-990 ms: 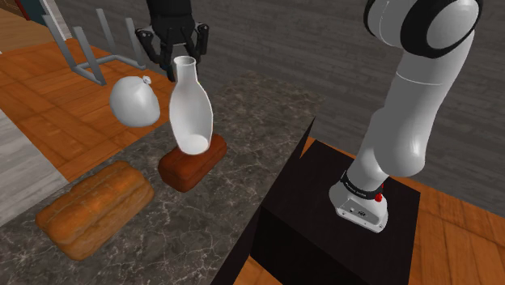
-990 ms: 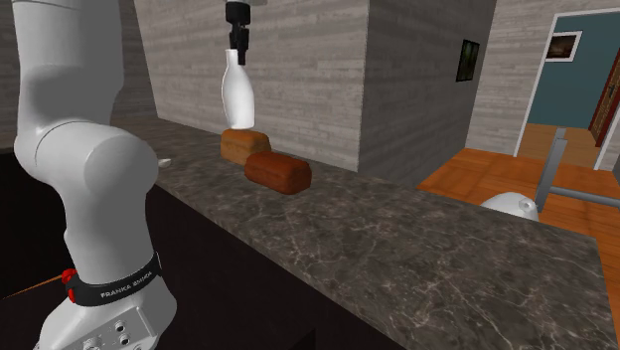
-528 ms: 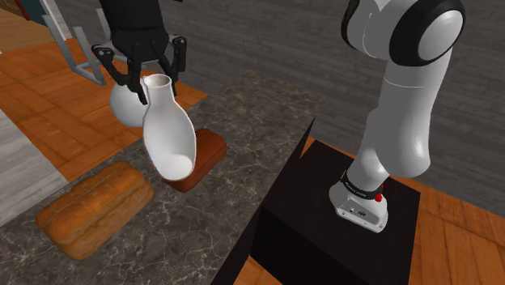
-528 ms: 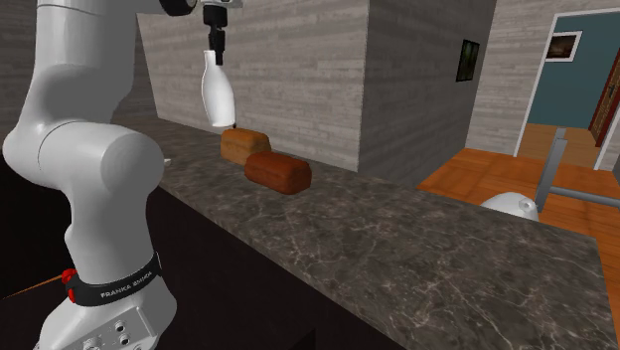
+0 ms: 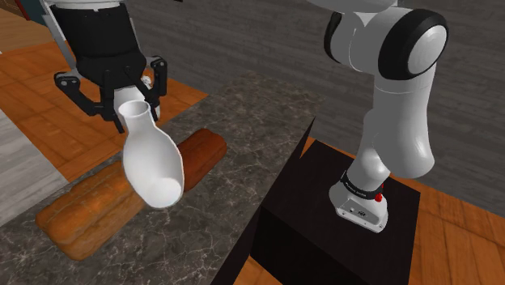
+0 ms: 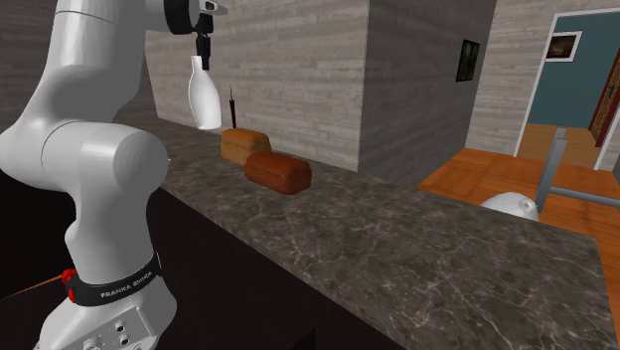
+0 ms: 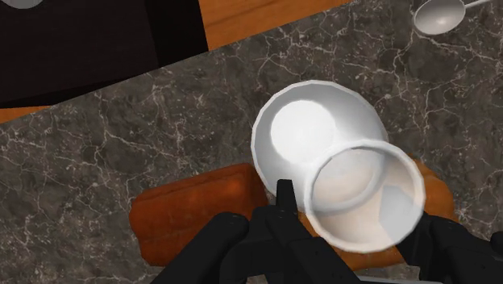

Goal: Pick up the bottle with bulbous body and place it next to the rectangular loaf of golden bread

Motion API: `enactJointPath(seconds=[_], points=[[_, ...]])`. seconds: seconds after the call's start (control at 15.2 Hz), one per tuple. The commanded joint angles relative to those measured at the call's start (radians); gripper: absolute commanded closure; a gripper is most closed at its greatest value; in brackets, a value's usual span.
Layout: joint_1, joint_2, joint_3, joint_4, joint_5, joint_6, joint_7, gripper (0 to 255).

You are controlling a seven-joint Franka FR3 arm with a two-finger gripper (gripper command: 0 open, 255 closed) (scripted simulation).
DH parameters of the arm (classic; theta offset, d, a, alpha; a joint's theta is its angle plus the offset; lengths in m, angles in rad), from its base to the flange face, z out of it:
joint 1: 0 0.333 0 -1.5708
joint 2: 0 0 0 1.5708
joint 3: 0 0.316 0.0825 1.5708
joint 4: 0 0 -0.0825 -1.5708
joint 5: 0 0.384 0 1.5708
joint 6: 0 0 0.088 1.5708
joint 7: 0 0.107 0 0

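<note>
Item: white bottle [image 5: 152, 162] with a bulbous body, narrow neck and flared mouth. We log it aloft and tilted, clear of the marble-patterned counter [image 5: 214, 235], its neck clamped between the fingers of the black gripper [image 5: 132, 105]. In the shoulder view its body hangs in front of the gap between the golden loaf [image 5: 85, 212] and a darker red-brown loaf [image 5: 204, 152], hiding the near ends of both. This view also gives the black stand [image 5: 324, 219] and the white arm [image 5: 396, 121] rising from it. The second exterior view shows the same bottle [image 6: 204, 94] from the side, hanging from the gripper [image 6: 202, 58] well above the counter [image 6: 417, 249], on the picture's left of the golden loaf [image 6: 241, 145]. The red-brown loaf [image 6: 279, 171] lies nearer the camera, and the two loaves touch or nearly touch. We enter from this view alone a small framed picture [image 6: 469, 60] on the wall, a grey frame [image 6: 554, 169] on the wooden floor and a white rounded object [image 6: 512, 206] beside it. The wrist view looks straight down the bottle [image 7: 314, 133] into its open mouth, one black finger [image 7: 284, 202] against the rim. The red-brown loaf [image 7: 193, 211] lies below on one side and the golden loaf [image 7: 435, 187] on the other, and a small pale spoon-shaped thing [image 7: 439, 14] lies farther off on the counter. Writing: the dark band [image 6: 114, 293] at the arm's base carries white lettering that begins FRANKA, and we cannot read the rest with certainty.
</note>
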Motion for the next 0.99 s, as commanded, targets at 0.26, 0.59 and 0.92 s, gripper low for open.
enactJointPath(seconds=[0.26,0.59,0.92], points=[[-0.029,-0.05,0.001,-0.16,0.02,0.113,-0.006,255],[-0.046,-0.078,0.001,-0.271,0.031,0.196,-0.012,255],[-0.057,-0.095,0.0,-0.363,0.037,0.272,-0.016,255]])
